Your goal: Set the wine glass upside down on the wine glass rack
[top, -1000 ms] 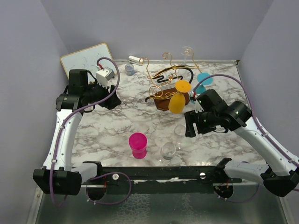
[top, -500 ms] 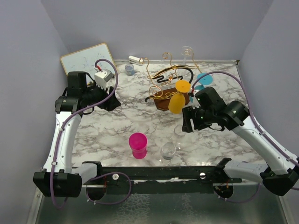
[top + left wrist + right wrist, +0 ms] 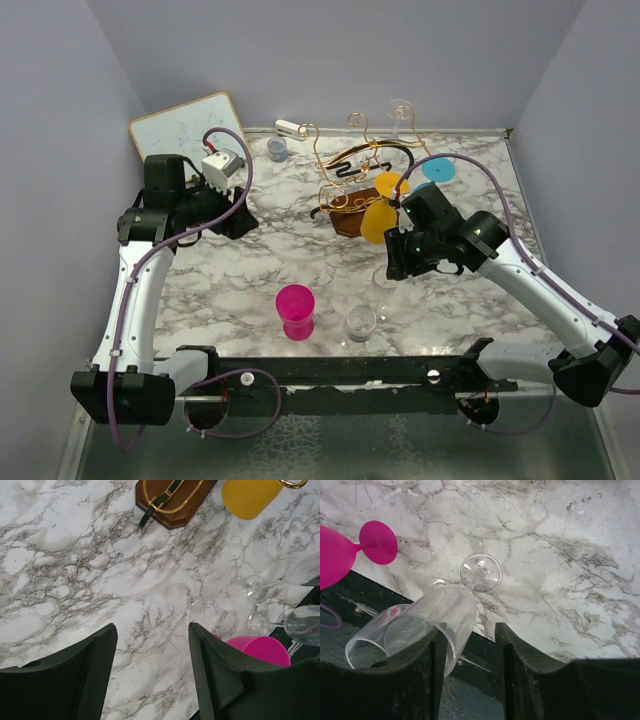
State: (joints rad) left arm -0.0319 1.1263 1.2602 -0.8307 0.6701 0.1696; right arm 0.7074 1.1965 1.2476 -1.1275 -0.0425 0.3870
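Note:
A clear wine glass (image 3: pixel 385 280) (image 3: pixel 440 617) stands on the marble just under my right gripper (image 3: pixel 395 262) (image 3: pixel 470 632). Its bowl lies against the left finger (image 3: pixel 427 680), with the rim partly over that fingertip. The right finger stands apart from the glass, so the jaws are open. The wine glass rack (image 3: pixel 352 165) (image 3: pixel 172 500) of gold wire on a brown base stands behind, and a yellow glass (image 3: pixel 378 220) hangs on it upside down. My left gripper (image 3: pixel 240 218) (image 3: pixel 152 630) hovers open over bare marble, holding nothing.
A second clear glass (image 3: pixel 360 322) and a pink glass (image 3: pixel 295 310) stand near the front edge. A blue glass (image 3: pixel 437 170) is by the rack's right side. A whiteboard (image 3: pixel 185 125) leans at the back left, beside a small grey cup (image 3: pixel 277 150).
My right gripper has moved left and toward the rack, over the clear wine glass, and its jaws have narrowed. The left arm has hardly moved.

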